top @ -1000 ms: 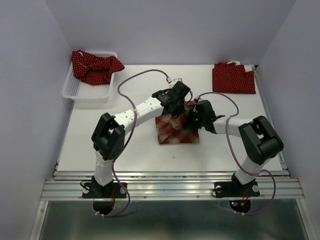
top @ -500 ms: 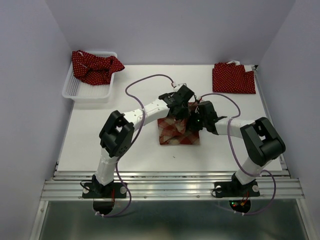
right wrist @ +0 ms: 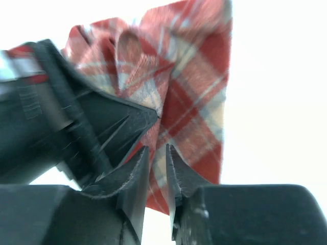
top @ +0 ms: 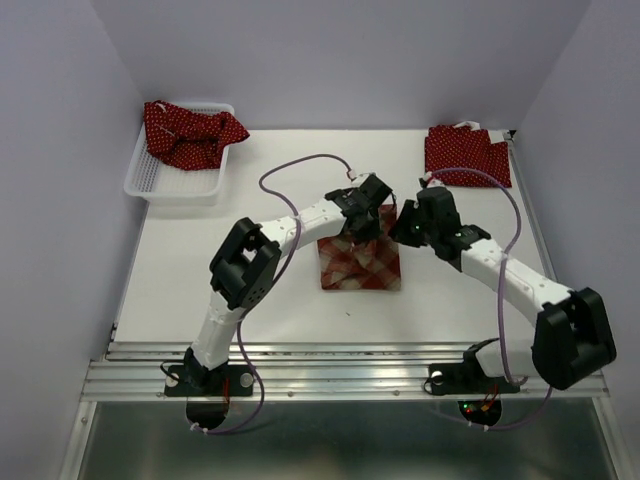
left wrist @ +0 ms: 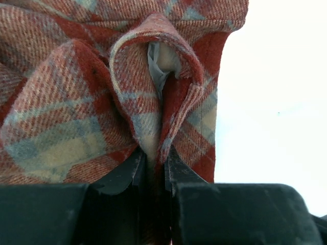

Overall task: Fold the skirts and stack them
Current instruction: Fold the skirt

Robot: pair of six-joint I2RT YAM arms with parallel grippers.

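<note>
The red-and-tan plaid skirt (top: 355, 265) lies folded at the table's centre. My left gripper (top: 372, 222) is at its far right corner, shut on a bunched fold of the plaid cloth (left wrist: 153, 76), which runs down between the fingertips (left wrist: 155, 158). My right gripper (top: 408, 226) hovers just right of that corner, its jaws a narrow way apart with nothing between them (right wrist: 157, 149); the plaid skirt (right wrist: 194, 97) shows beyond it. One dark red dotted skirt (top: 190, 133) is heaped in the basket. Another dotted skirt (top: 465, 155) lies folded at the back right.
The white mesh basket (top: 150, 185) stands at the table's back left corner. Grey walls close in the table on three sides. The left gripper's dark body (right wrist: 102, 122) crowds the left of the right wrist view, close beside my right fingers.
My right gripper has parted its jaws, let go of the plaid skirt and drawn back to the right. My left gripper has shifted slightly right, still holding the fold.
</note>
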